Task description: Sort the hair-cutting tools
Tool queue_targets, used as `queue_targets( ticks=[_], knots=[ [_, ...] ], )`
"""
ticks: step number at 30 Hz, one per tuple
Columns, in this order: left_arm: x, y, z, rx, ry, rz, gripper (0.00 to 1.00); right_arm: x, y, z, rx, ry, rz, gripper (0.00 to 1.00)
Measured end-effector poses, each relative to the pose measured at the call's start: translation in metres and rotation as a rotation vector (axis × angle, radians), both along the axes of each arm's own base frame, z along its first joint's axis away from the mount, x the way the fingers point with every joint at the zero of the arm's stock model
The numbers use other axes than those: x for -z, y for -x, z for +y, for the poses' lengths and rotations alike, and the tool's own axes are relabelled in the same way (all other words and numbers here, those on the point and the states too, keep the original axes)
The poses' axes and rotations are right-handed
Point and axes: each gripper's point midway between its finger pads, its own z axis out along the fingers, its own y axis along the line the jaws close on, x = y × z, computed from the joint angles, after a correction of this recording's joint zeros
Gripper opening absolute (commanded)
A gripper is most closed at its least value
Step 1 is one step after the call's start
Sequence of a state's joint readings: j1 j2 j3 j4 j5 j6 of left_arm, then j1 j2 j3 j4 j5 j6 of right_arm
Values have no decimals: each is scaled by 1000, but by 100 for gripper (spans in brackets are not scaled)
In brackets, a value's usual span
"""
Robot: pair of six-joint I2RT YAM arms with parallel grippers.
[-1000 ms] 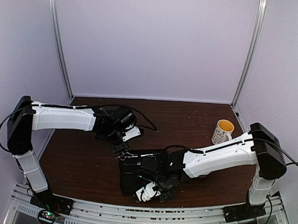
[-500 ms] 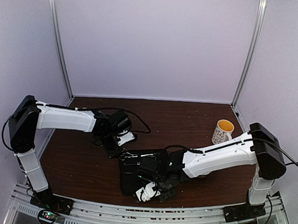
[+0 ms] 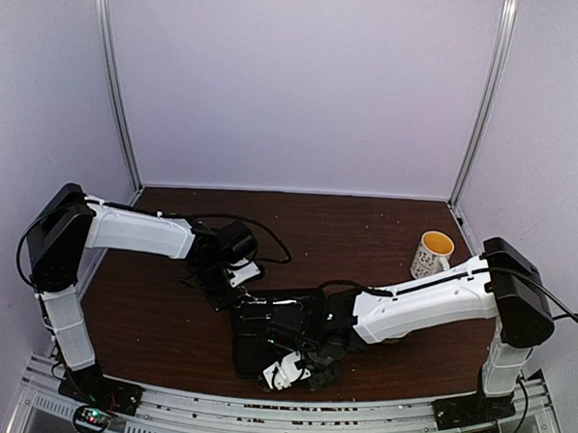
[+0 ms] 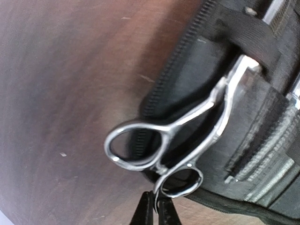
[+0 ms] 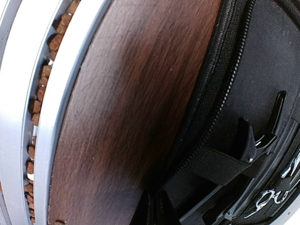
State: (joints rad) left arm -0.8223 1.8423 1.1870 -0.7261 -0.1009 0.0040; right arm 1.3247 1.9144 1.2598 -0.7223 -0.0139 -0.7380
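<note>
Scissors lie on the open zip case at its far-left corner, blades tucked under an elastic strap, finger rings sticking out over the zip edge. Left gripper sits right at the smaller ring – jaws pressed together, tips against its rim; can't tell if any metal is pinched. Right gripper is at the case's near edge, jaws closed on the zip rim. Inside, per right wrist cam: black clip under webbing, 2nd scissors beyond it. Case sits approx. mid table – mug well apart, far right.
</note>
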Motion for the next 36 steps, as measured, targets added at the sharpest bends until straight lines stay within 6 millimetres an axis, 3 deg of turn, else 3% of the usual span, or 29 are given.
queue_targets(
  ticks=[4,10,15,22,27,36],
  knots=[
    [1,-6,3,-42,9,-15,0,0,0,0,0,1,0,0],
    [-2,5,23,-133,-5,-21,0,0,0,0,0,5,0,0],
    [-8,10,29,-237,30,-25,0,0,0,0,0,12,2,0],
    [-6,11,22,-299,74,-34,0,0,0,0,0,19,3,0],
    [-10,11,11,-262,91,-57,0,0,0,0,0,19,3,0],
    [-14,6,8,-198,74,-79,0,1,0,0,-1,23,-2,0]
  ],
)
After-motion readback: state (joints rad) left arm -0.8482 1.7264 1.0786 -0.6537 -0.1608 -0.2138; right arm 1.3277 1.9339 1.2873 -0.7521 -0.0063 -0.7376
